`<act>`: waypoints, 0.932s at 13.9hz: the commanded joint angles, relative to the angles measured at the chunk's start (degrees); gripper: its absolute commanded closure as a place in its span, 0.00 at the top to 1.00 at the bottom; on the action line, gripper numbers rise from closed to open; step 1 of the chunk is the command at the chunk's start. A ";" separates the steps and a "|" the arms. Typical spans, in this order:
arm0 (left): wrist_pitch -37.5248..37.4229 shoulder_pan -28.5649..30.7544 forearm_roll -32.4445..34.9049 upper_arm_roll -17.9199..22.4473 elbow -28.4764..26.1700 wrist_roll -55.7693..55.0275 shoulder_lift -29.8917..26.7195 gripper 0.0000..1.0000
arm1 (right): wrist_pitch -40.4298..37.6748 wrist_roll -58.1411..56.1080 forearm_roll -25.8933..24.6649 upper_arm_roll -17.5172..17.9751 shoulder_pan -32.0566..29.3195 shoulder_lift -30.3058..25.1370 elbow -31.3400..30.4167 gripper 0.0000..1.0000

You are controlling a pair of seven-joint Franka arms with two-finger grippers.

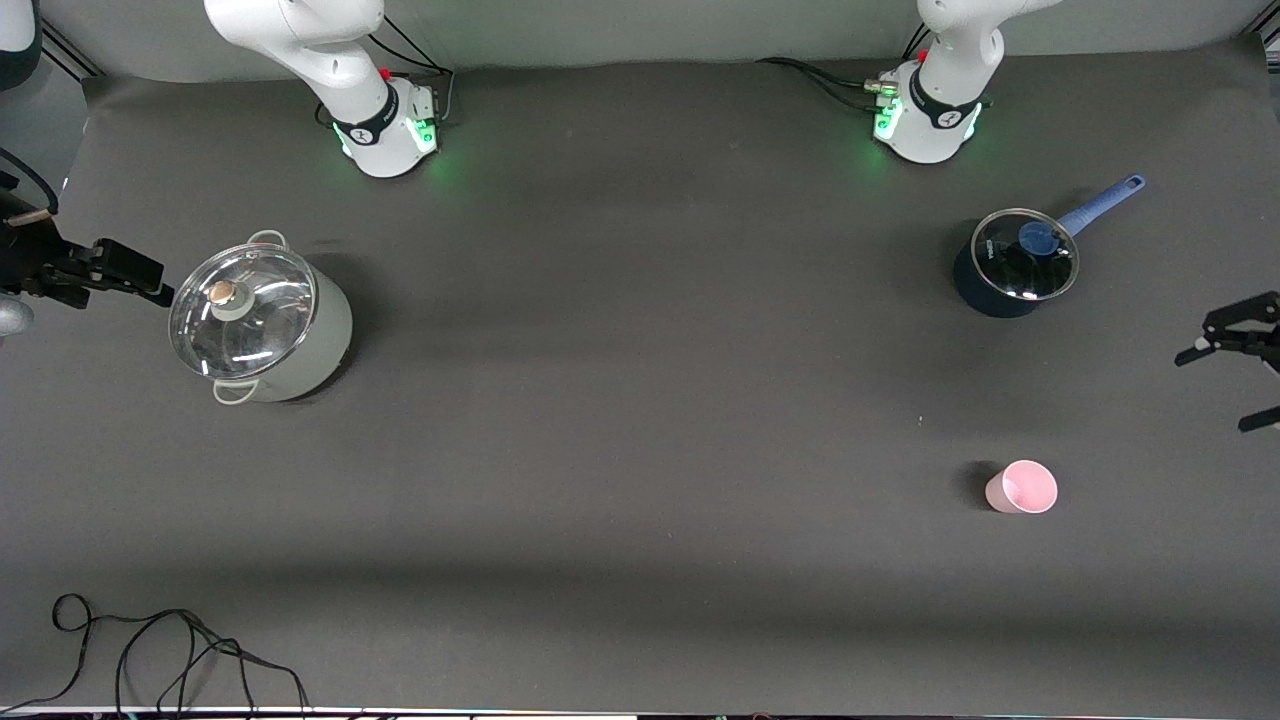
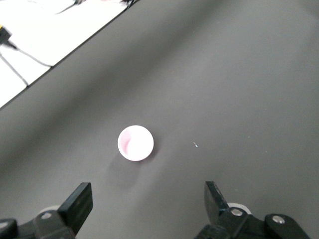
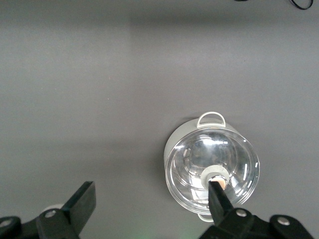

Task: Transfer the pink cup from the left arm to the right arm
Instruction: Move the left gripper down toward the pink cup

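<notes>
A: What is seen on the dark table mat (image 1: 640, 400), starting with the biggest thing?

B: A pale green stockpot (image 1: 262, 325) with a glass lid (image 1: 242, 298) is found toward the right arm's end of the table. A smaller dark blue saucepan (image 1: 1010, 265), also glass-lidded, with a blue handle (image 1: 1102, 203), is placed toward the left arm's end, close to the left arm's base (image 1: 930, 120).

A: And the pink cup?

B: The pink cup (image 1: 1022, 487) is stood upright on the mat, mouth up, nearer to the front camera than the saucepan and well apart from it. It is touched by nothing. In the left wrist view it is seen from above (image 2: 135, 143), empty.

A: How are the grippers held?

B: The left gripper (image 1: 1235, 372) is held in the air over the left arm's end of the table, its fingers (image 2: 78, 201) spread wide and empty. The right gripper (image 1: 120, 270) is held high in the air, well above the stockpot's height, its fingers (image 3: 82, 200) likewise spread, nothing pinched.

A: Anything smaller?

B: A loose black cable (image 1: 160, 650) is laid at the mat's edge nearest the front camera.
</notes>
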 commanded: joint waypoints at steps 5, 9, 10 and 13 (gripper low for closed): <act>-0.14 7.26 -19.57 -0.62 1.54 33.40 17.16 1.00 | -0.69 -0.62 0.37 -0.23 0.17 0.30 0.92 1.00; -1.20 11.22 -27.14 -0.98 1.27 50.12 25.09 1.00 | -0.69 -0.80 0.37 -0.23 0.17 0.30 0.92 1.00; -1.20 11.40 -28.20 -0.98 1.27 51.37 25.97 1.00 | -0.69 -0.80 0.37 -0.23 0.17 0.30 0.92 1.00; -1.20 11.93 -29.95 -1.67 1.36 52.69 28.95 1.00 | -0.77 -0.80 0.37 -0.23 0.17 0.30 0.92 1.00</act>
